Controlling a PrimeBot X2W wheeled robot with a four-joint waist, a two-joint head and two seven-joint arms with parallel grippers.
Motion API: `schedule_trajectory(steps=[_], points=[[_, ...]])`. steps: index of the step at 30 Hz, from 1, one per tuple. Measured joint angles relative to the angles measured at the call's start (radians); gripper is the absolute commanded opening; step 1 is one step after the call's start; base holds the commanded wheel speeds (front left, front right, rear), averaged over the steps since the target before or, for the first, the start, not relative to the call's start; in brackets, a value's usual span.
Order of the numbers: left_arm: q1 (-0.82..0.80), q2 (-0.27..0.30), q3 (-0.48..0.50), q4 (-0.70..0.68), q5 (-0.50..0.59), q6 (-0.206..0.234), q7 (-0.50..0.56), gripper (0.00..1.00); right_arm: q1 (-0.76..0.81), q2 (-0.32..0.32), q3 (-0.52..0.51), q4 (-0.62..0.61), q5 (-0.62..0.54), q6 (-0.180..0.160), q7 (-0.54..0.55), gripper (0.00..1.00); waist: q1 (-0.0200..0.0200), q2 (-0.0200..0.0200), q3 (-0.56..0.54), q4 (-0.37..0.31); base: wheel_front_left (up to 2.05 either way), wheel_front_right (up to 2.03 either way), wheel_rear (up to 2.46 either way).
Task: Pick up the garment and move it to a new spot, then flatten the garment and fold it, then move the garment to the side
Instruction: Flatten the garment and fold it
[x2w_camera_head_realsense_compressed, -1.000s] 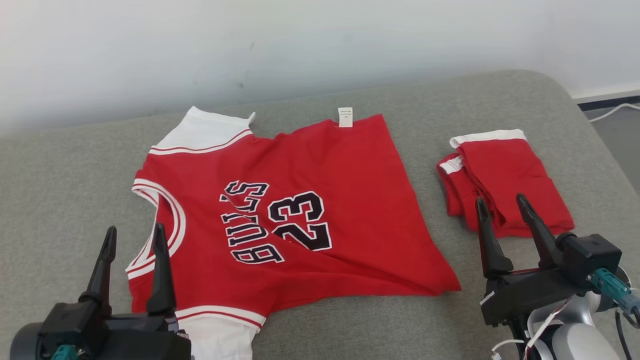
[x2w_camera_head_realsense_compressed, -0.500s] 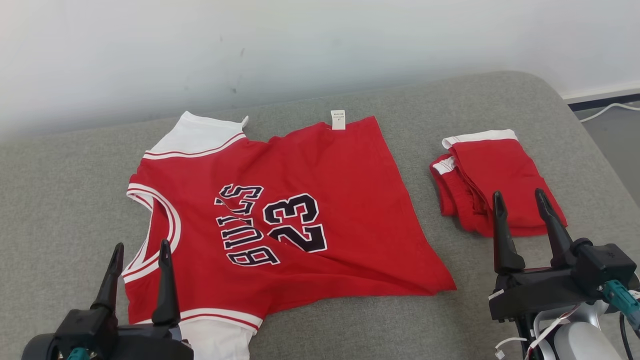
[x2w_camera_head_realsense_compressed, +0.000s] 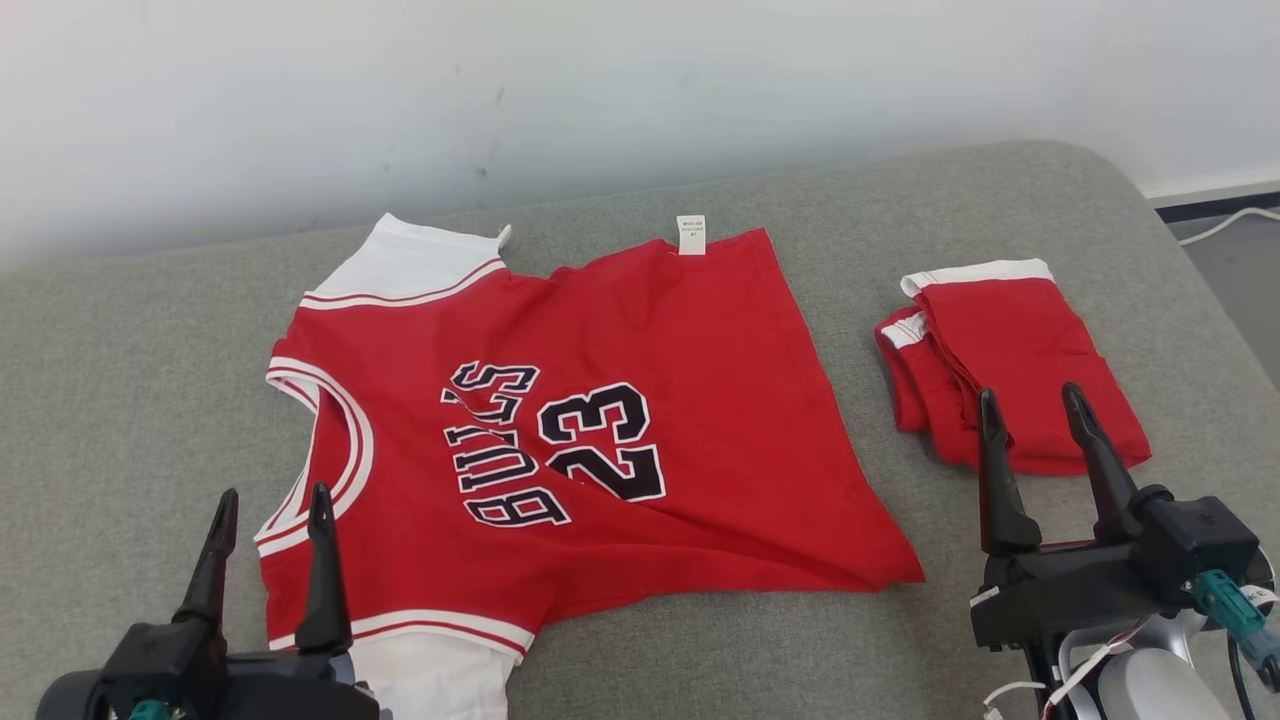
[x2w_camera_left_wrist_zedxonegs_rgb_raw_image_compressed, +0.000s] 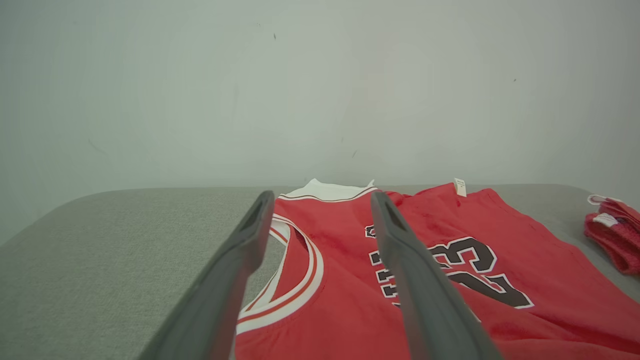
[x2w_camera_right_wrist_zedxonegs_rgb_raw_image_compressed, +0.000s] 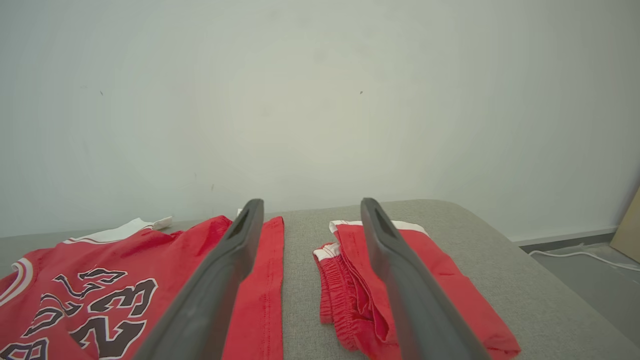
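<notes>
Left claw (x2w_camera_head_realsense_compressed: 274, 492), in my head view, hangs wide open and empty over the neckline of the spread red Bulls 23 jersey (x2w_camera_head_realsense_compressed: 700, 350) at the near edge of the grey upholstered cushion (x2w_camera_head_realsense_compressed: 150, 350). Right claw (x2w_camera_head_realsense_compressed: 1030, 392), equally agape and empty, is near the folded red shorts (x2w_camera_head_realsense_compressed: 1010, 340) by the right edge.
Left wrist view: the jersey (x2w_camera_left_wrist_zedxonegs_rgb_raw_image_compressed: 340, 240) shows its white trim between the fingers.
Right wrist view: jersey hem (x2w_camera_right_wrist_zedxonegs_rgb_raw_image_compressed: 150, 260) and shorts (x2w_camera_right_wrist_zedxonegs_rgb_raw_image_compressed: 460, 290) lie ahead.

A plain pale wall (x2w_camera_head_realsense_compressed: 640, 80), faintly scuffed and evenly lit, stands behind a wide grey fabric cushion (x2w_camera_head_realsense_compressed: 130, 380) with a rounded corner. At the right, a white cable (x2w_camera_head_realsense_compressed: 1225, 222) lies on grey floor (x2w_camera_head_realsense_compressed: 1245, 265) beside the skirting (x2w_camera_head_realsense_compressed: 1215, 184).
</notes>
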Motion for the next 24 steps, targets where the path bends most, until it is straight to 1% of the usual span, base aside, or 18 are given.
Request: schedule_trajectory(steps=[2,3,5,9,12,13,19,24], points=[[0.003,-0.002,-0.004,-0.010,-0.008,-0.006,0.001,1.00,0.000,-0.001,0.003,0.000,-0.004,0.002,-0.006,1.00,0.0000,0.0000,0.000,0.003,0.00,0.00,0.00],[0.006,-0.002,-0.008,-0.013,-0.016,-0.018,0.006,1.00,0.000,-0.003,0.006,0.000,-0.008,0.006,-0.006,1.00,0.0000,0.0000,0.000,0.004,0.00,0.00,0.00],[0.030,-0.004,-0.007,-0.013,-0.037,-0.022,0.054,1.00,0.000,-0.007,0.012,-0.002,-0.010,0.009,-0.006,1.00,0.0000,0.0000,-0.001,0.006,0.00,0.00,0.00],[0.125,0.016,0.007,-0.008,-0.054,-0.025,0.153,1.00,0.005,-0.023,0.019,-0.006,-0.021,0.014,0.005,1.00,0.0000,0.0000,-0.004,0.011,0.00,0.00,0.00],[0.139,0.032,0.006,-0.011,-0.068,-0.028,0.220,1.00,0.030,-0.048,0.018,-0.010,-0.026,0.017,0.022,1.00,0.0000,0.0000,-0.003,0.020,0.00,0.00,0.00],[0.139,0.035,0.006,-0.011,-0.076,-0.036,0.240,1.00,0.037,-0.050,0.018,-0.012,-0.026,0.017,0.022,1.00,0.0000,0.0000,-0.003,0.023,0.00,0.00,0.00],[0.188,0.056,0.008,0.012,-0.095,-0.035,0.379,1.00,0.038,-0.050,0.029,-0.027,-0.030,0.018,0.042,1.00,-0.0001,0.0000,0.001,0.029,0.00,0.00,0.00],[0.205,0.076,0.026,0.013,-0.107,-0.036,0.449,1.00,0.037,-0.049,0.035,-0.035,-0.031,0.018,0.056,1.00,-0.0001,0.0000,0.010,0.028,0.00,0.00,0.00]])
